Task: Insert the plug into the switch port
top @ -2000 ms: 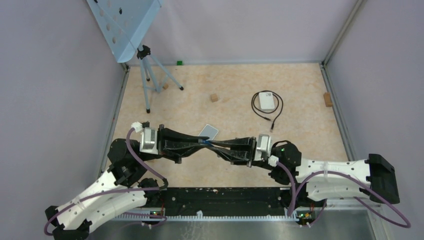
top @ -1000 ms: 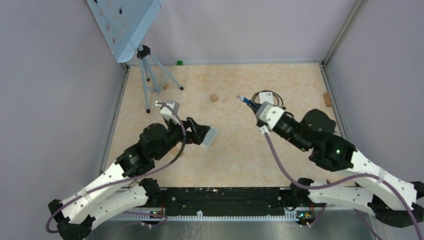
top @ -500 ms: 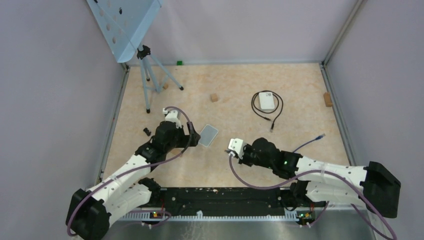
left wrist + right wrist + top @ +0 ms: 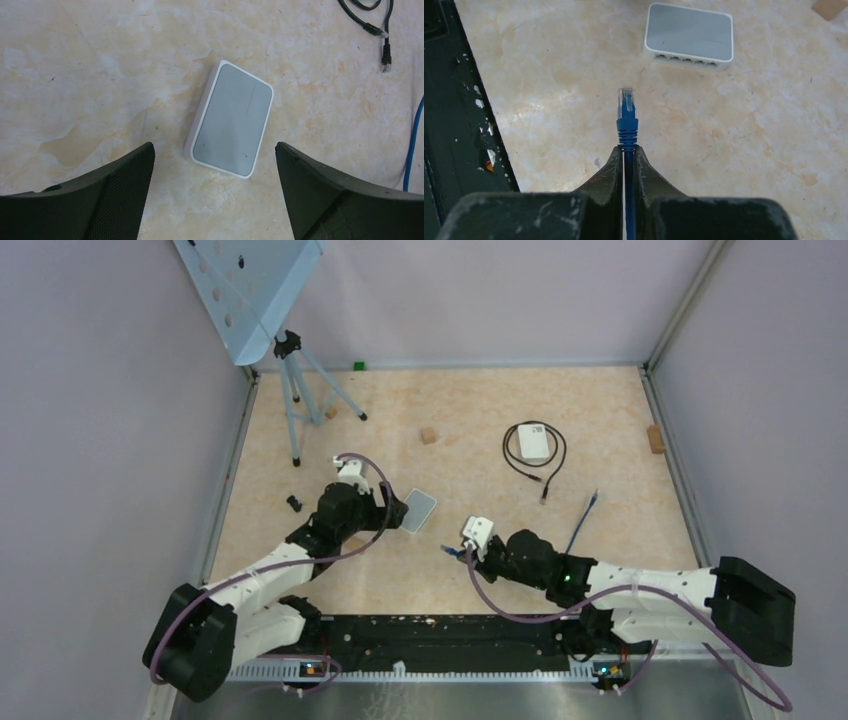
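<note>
Having been swung down from a raised pose, the right pincer [image 4: 627, 149] is now set low over the tabletop [image 4: 480, 410], clamped on the blue cable [image 4: 580, 525] just behind the plug [image 4: 626, 107]. The plug is pointed toward the switch [image 4: 689, 35], whose row of ports [image 4: 686, 58] faces it, though the two are apart and the switch sits a little off the plug's line. The left pincer [image 4: 214, 147] has been lowered to just beside the switch and is spread wide, with nothing gripped. A sideways correction and a straight advance are judged to remain; the unheld switch may be pushed away.
</note>
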